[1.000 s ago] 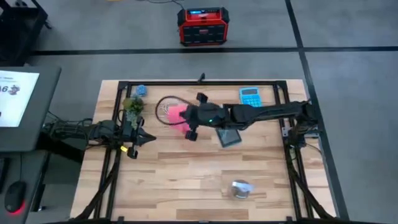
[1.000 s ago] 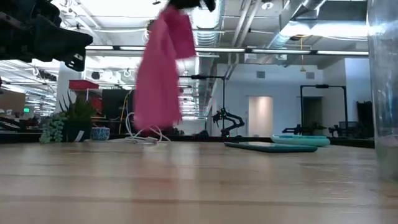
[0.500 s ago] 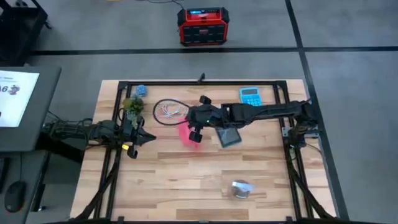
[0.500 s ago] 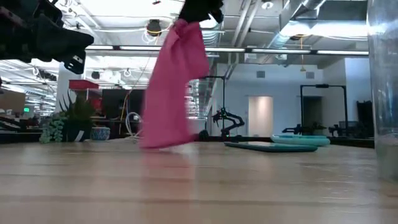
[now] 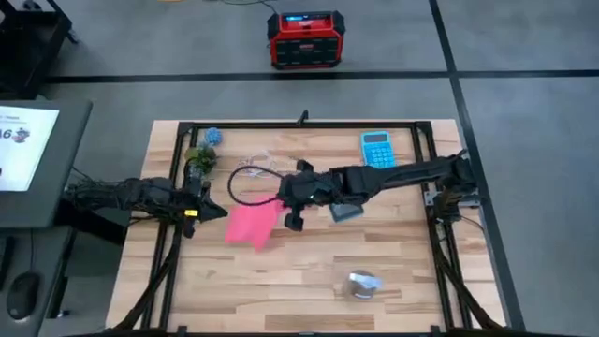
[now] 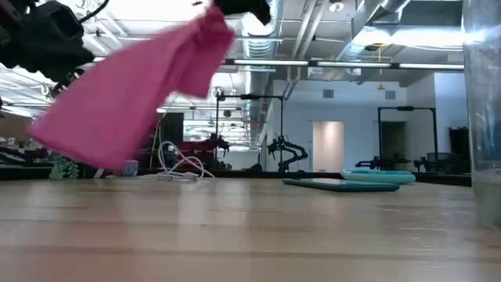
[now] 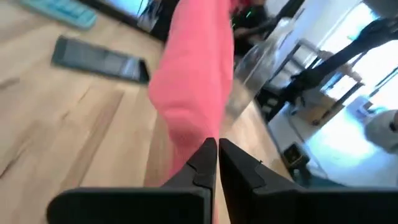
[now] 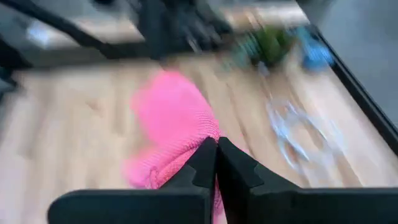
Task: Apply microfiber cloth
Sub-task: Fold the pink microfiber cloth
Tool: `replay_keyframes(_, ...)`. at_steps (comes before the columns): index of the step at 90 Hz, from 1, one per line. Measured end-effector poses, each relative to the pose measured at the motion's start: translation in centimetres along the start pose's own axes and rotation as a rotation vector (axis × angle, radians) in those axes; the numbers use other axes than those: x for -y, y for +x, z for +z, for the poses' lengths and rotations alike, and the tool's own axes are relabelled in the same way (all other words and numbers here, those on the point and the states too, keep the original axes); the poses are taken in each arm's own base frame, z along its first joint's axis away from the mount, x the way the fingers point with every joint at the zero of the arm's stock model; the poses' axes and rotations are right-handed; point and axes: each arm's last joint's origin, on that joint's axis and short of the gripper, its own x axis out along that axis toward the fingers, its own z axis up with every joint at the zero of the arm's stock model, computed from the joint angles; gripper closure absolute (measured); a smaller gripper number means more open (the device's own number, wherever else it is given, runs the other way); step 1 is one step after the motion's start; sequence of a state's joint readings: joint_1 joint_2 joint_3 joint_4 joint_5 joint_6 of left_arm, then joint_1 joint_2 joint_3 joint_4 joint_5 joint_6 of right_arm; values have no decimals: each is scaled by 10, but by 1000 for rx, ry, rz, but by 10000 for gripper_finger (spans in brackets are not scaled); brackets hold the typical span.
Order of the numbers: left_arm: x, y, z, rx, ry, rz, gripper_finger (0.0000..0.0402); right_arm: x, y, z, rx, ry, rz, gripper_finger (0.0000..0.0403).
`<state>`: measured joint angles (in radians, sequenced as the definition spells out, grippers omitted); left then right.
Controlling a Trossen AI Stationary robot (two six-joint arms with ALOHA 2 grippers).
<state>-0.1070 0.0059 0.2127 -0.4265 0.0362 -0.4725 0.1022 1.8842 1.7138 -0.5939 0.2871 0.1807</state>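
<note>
Right gripper [image 5: 289, 201] holds the pink cloth [image 5: 251, 225] in the air over the middle of the table [image 5: 281, 281].

Its fingers are pinched tight on one corner, and the cloth flares out toward the left gripper [image 5: 213, 210], whose fingers are closed together on the cloth's far edge. The dark phone [image 5: 343, 212] lies beneath the right arm; the blue calculator [image 5: 376, 148] sits at the back edge.

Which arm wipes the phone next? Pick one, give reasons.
Right. The right gripper holds the cloth aloft by one end, and the phone lies just beside that arm. The left gripper sits farther off, across the cloth from the phone.
</note>
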Motion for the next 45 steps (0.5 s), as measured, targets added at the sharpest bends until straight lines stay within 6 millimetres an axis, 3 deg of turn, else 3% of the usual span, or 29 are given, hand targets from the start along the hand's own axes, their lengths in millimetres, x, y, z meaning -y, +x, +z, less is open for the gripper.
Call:
replay_keyframes(23, -1, 0, 0, 9, 4, 43, 402, -14, 65, -61, -423, -182, 8, 403)
replay_keyframes(31, -1, 0, 0, 10, 4, 43, 402, -20, 71, -76, -519, -273, 28, 402)
replay_keyframes(45, -1, 0, 0, 11, -24, 43, 402, -24, 59, -83, -616, -369, 38, 381)
